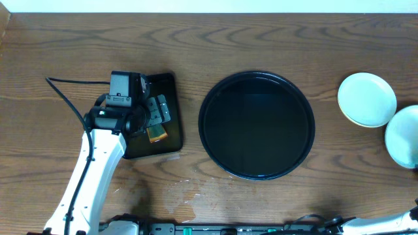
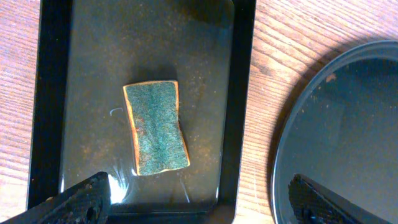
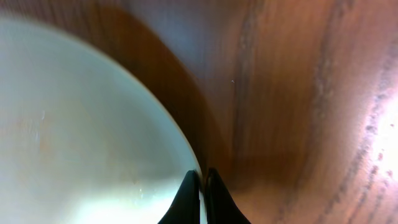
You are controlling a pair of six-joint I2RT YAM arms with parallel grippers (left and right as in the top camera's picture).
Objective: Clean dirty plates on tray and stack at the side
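The large round black tray (image 1: 258, 124) lies mid-table with nothing on it; its rim also shows in the left wrist view (image 2: 283, 143). A pale mint-white plate (image 1: 367, 99) lies on the table at the far right. A second pale plate (image 1: 405, 138) sits at the right edge of the overhead view, partly cut off. In the right wrist view my right gripper (image 3: 202, 186) is shut on that plate's rim (image 3: 74, 137), above the wood. A pale yellow plate does not show on its own. My left gripper (image 2: 199, 186) is open and empty, hovering over a sponge.
A green-topped orange sponge (image 2: 155, 127) lies in a wet rectangular black tray (image 2: 50, 93) at the left, below the left gripper (image 1: 153, 117). A black cable (image 1: 65, 91) runs to the left arm. Water drops (image 1: 179, 189) lie on the wood near the front.
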